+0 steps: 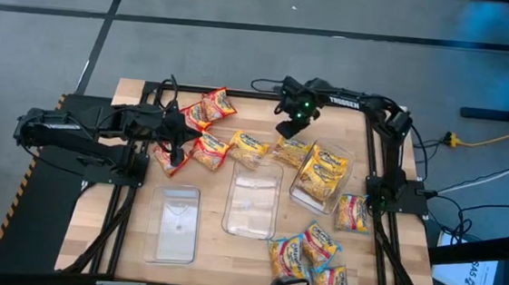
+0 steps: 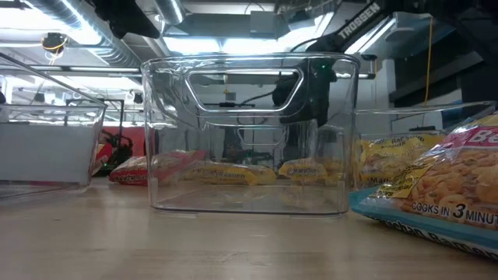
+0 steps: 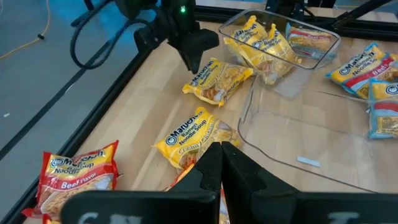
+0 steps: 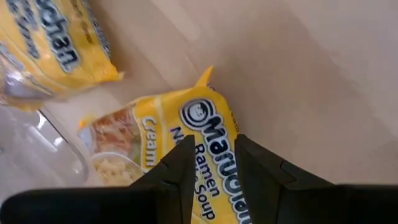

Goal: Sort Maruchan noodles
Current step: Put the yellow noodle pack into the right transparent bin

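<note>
The right gripper (image 4: pixel 211 158) hung low over a yellow Maruchan packet (image 4: pixel 186 149) lying flat on the bench (image 4: pixel 311 68) beside a clear tray (image 4: pixel 37 130); its fingers stood narrowly apart, the packet just beyond their tips. The left gripper (image 3: pixel 221 152) showed its fingers closed together above the red packets.

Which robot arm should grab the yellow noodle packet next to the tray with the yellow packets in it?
Probably the right. Its pincer hangs open right over that yellow packet, while the left pincer is away among the red packets.
</note>
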